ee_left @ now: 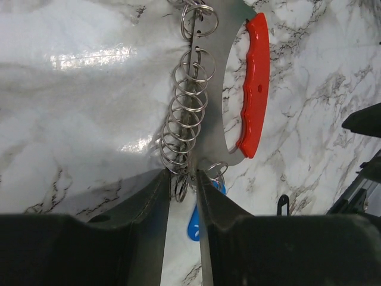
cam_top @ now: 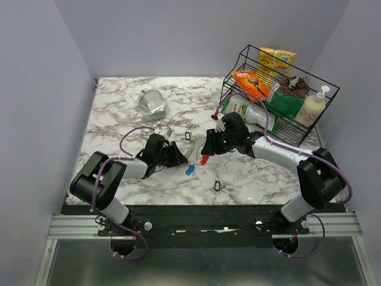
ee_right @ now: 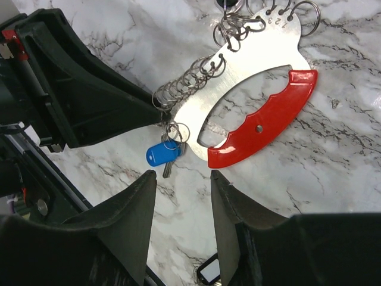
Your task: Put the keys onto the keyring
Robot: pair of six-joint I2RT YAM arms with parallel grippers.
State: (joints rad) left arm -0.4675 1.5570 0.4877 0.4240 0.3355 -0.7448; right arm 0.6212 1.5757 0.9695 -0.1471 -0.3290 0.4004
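Pinches keyring [ee_right: 250,65] by its wire rings in left gripper [ee_left: 181,182], centre of the top view. Holds right gripper [ee_right: 181,190] spread just above the red handle. Leaves one key [cam_top: 188,136] above the keyring, other key [cam_top: 217,186] lower right.

The table [cam_top: 119,119] is viewed from high behind at 6 o'clock; the keyring [ee_right: 250,65] is shared closely by both wrist views.

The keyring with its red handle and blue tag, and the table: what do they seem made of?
The keyring, plate and rings: bare metal, probably steel; silver and reflective. Its red handle: smooth plastic, by its even colour and soft shine. Its blue tag: glossy plastic, likely. The table: marble pattern with glare; stone or laminate, I cannot tell.
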